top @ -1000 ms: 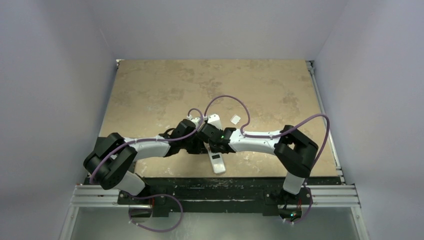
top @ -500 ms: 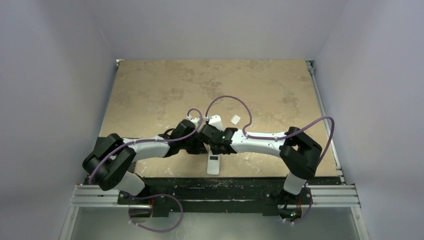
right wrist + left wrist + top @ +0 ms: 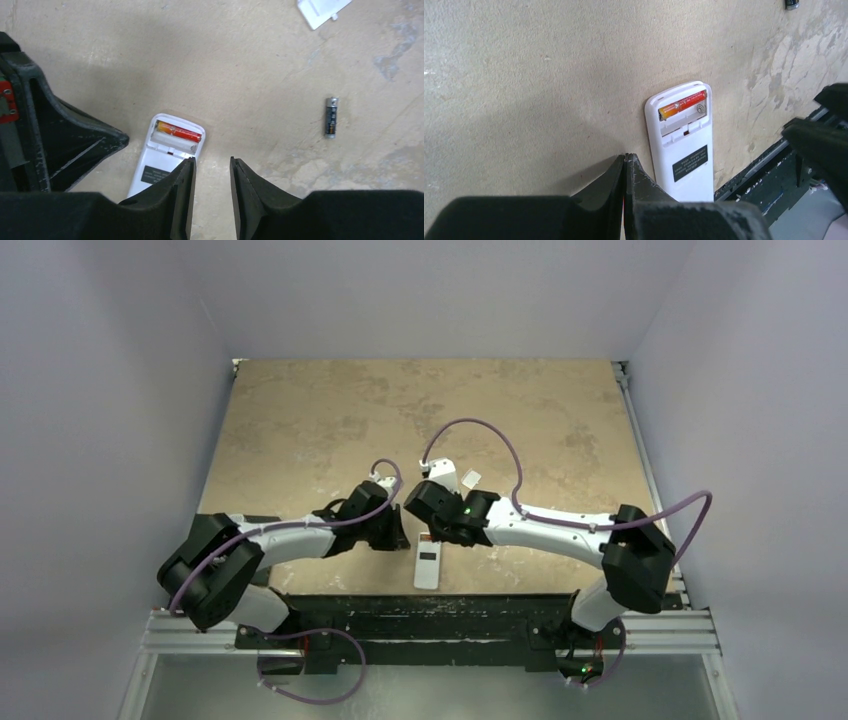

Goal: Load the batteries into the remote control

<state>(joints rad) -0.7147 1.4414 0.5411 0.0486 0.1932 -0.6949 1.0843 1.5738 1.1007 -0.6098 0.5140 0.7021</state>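
Tan table [image 3: 300,420]: remote [image 3: 684,150] holds orange battery [image 3: 681,106]; L fingers [image 3: 640,200] clenched, R fingers [image 3: 180,200] parted.

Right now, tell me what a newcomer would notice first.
The remote control lies back-up near the front edge of the table, compartment open, the orange battery seated in one slot. The dark battery lies loose on the table, apart. The left gripper, shut, and the right gripper, open, hold nothing.

- No legible text, brand or number anywhere
- Black label [image 3: 690,163] on white back of remote control [image 3: 684,142]: pale print, too small to read
- Dark battery [image 3: 330,117] on table [image 3: 250,60]: faint markings on casing, unreadable
- Orange battery [image 3: 682,105], seated in remote control: print not resolvable
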